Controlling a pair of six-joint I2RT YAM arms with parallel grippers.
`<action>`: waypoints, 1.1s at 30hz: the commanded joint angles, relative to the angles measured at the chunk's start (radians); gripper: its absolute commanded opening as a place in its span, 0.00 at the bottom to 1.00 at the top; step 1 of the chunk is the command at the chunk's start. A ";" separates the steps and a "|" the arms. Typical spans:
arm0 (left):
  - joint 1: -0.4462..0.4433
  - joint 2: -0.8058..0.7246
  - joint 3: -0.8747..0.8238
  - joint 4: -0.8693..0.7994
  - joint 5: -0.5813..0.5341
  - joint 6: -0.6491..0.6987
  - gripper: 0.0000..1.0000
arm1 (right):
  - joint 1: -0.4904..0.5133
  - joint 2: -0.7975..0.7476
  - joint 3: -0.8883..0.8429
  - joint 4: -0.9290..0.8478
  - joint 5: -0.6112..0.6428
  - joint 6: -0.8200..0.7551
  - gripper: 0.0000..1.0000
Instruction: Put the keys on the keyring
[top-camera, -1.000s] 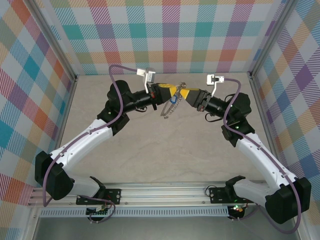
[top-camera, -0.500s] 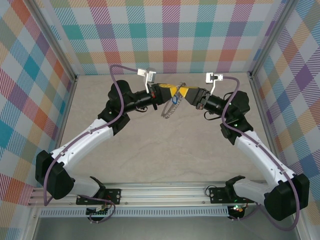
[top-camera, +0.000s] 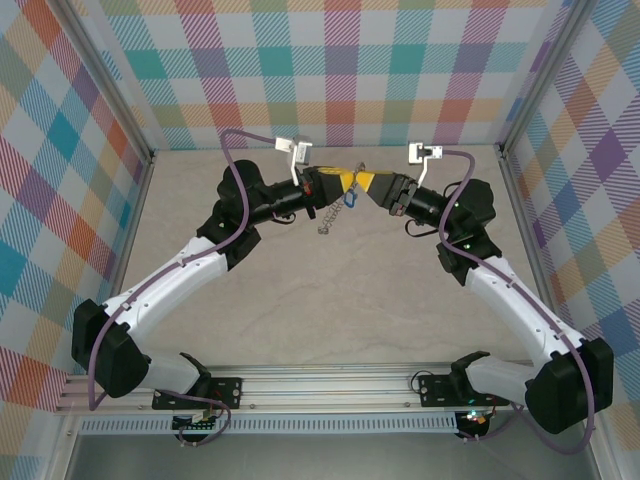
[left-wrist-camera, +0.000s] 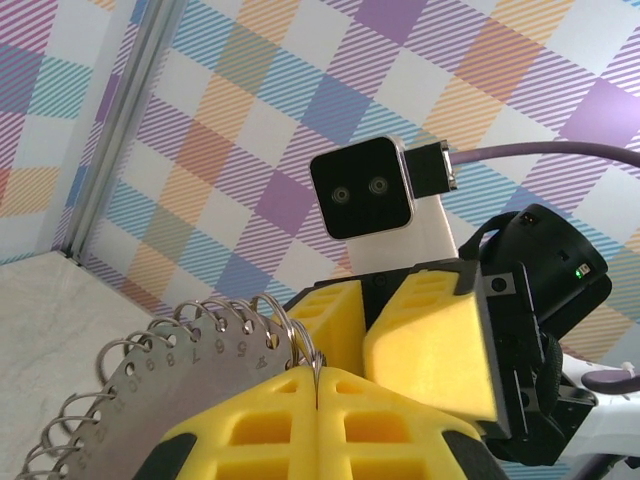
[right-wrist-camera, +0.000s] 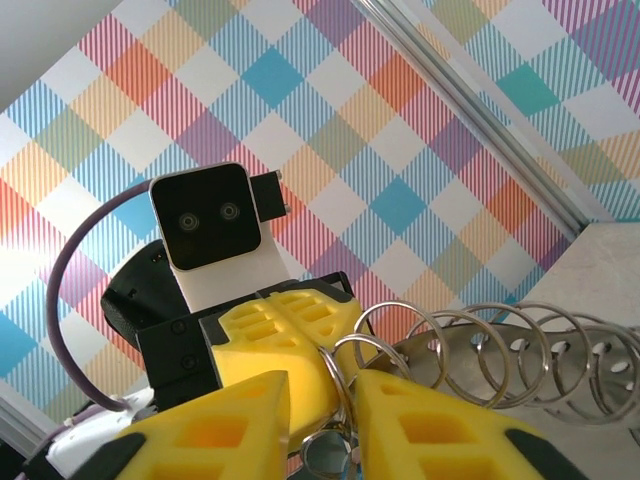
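Left gripper clamped on keyring rim; keyring hangs beside it. Right gripper narrow around wire loop, hold unclear. Key just beside tips. Keyring looks thin, stiff, slippery: pinch flat rim.

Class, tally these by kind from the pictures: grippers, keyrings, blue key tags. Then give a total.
grippers: 2, the left gripper and the right gripper
keyring: 1
blue key tag: 1
total: 4
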 joint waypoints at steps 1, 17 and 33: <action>-0.021 -0.012 0.002 0.077 -0.004 -0.001 0.00 | 0.003 -0.004 -0.004 0.072 -0.016 0.012 0.21; -0.025 0.004 -0.006 0.086 -0.003 -0.011 0.00 | 0.012 0.032 0.025 0.105 -0.058 0.026 0.10; -0.002 -0.071 0.031 -0.176 -0.130 0.155 0.37 | -0.019 0.031 0.223 -0.526 -0.099 -0.421 0.00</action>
